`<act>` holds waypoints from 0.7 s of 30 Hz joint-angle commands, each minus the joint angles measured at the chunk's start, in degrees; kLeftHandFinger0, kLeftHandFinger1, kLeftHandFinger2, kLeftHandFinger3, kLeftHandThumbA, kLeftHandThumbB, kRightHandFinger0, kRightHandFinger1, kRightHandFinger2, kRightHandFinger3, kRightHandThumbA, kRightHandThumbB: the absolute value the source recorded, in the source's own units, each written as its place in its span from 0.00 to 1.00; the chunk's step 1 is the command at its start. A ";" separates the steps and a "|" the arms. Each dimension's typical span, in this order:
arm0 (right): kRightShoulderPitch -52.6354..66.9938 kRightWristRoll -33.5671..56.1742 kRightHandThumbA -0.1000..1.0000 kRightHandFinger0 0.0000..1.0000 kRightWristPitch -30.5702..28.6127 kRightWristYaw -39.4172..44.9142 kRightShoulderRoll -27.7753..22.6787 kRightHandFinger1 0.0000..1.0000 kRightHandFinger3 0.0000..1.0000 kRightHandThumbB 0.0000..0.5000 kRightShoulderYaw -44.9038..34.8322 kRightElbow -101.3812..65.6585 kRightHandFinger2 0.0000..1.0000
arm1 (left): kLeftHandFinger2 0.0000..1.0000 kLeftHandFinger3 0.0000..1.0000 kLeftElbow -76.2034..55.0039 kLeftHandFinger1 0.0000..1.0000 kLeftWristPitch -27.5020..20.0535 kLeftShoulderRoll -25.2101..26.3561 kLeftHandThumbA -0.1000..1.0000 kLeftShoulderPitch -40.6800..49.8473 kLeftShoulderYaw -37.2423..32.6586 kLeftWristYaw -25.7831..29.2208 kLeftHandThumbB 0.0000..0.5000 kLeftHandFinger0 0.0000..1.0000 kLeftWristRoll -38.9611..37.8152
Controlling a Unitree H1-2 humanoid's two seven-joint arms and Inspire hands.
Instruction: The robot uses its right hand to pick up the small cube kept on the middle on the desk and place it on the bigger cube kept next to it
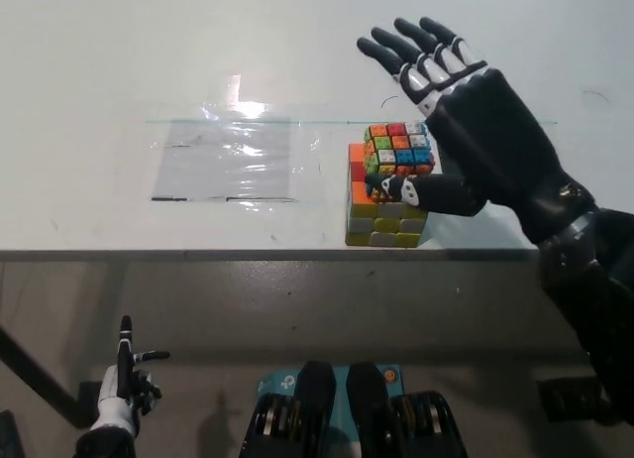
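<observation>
Small cube (398, 147) sits atop big cube (383, 202), toward back-right corner, not centred; stack near desk (297, 52) front edge. Looks placed, so task prob. nearly done. Right hand (466, 121) above and right of stack, fingers (396, 50) spread wide, gripping nothing; thumb (421, 190) lies low across front-right of stack, looks touching or v. close to small cube, can't tell which. Main risk: thumb dragging small cube sideways on withdrawal, knocking it off or shoving whole stack toward edge, hence drop to floor. Off-centre seat adds to tip risk. Prob. safer lifting straight up before pulling back. Clear plastic sheet (228, 161) left of stack, apart, no issue. Left hand (121, 394) low at bottom left, below desk, idle, fingers apart, holding nothing.
</observation>
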 commanded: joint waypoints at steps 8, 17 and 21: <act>16.69 6.32 0.86 1.00 3.17 -2.18 -0.67 1.00 1.00 0.92 -12.83 -12.95 1.00 | 0.00 0.00 -0.42 0.11 -1.57 0.59 1.00 -1.37 0.34 1.23 1.00 0.00 -0.19; 33.78 6.04 0.69 1.00 -2.33 -14.38 5.78 1.00 1.00 0.66 -20.38 -7.93 1.00 | 0.01 0.00 -0.60 0.18 -1.52 0.59 1.00 -1.27 0.80 0.45 1.00 0.03 -0.73; 36.51 4.67 0.61 1.00 -4.78 -19.10 8.50 1.00 1.00 0.63 -20.81 -2.39 1.00 | 0.00 0.00 -0.41 0.19 -1.64 0.75 1.00 -1.27 0.94 -0.37 1.00 0.06 -1.00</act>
